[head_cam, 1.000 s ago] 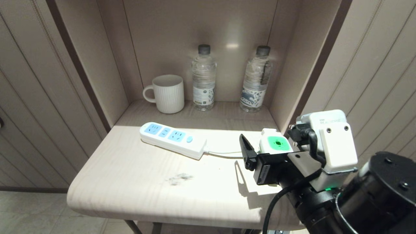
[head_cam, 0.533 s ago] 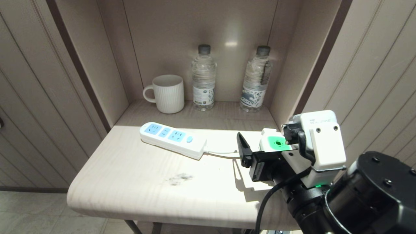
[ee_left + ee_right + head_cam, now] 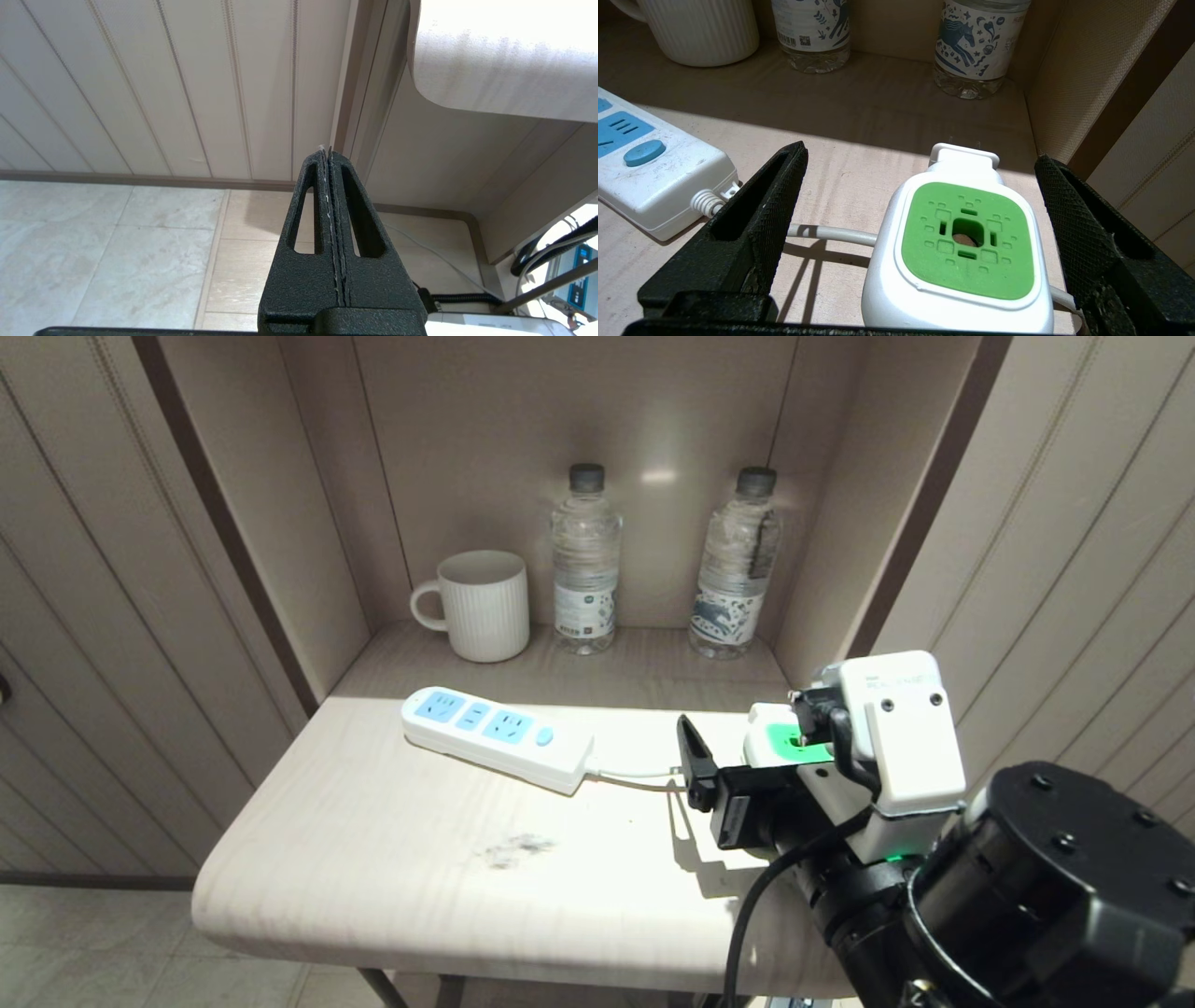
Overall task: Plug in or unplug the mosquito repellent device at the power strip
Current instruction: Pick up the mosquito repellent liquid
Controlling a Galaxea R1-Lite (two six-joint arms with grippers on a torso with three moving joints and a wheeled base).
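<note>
The mosquito repellent device [image 3: 966,242], white with a green top patch, stands on the table's right side, apart from the power strip [image 3: 495,737]. Its plug block faces the alcove's back. My right gripper [image 3: 920,156] is open and straddles the device, one finger on each side, neither touching it. In the head view the wrist housing covers part of the device [image 3: 780,739], and only the left finger [image 3: 695,761] shows. The strip's white cord [image 3: 831,232] runs behind the device. My left gripper [image 3: 327,151] is shut and parked low beside the table, over the floor.
A white ribbed mug [image 3: 481,605] and two water bottles [image 3: 585,560] [image 3: 738,565] stand at the alcove's back. The alcove's right wall [image 3: 826,569] rises close beside the device. The table [image 3: 392,859] has a dark smudge near its middle.
My right gripper has moved slightly left and forward around the device, and its wrist housing now hides more of the green top. The device and strip have not moved.
</note>
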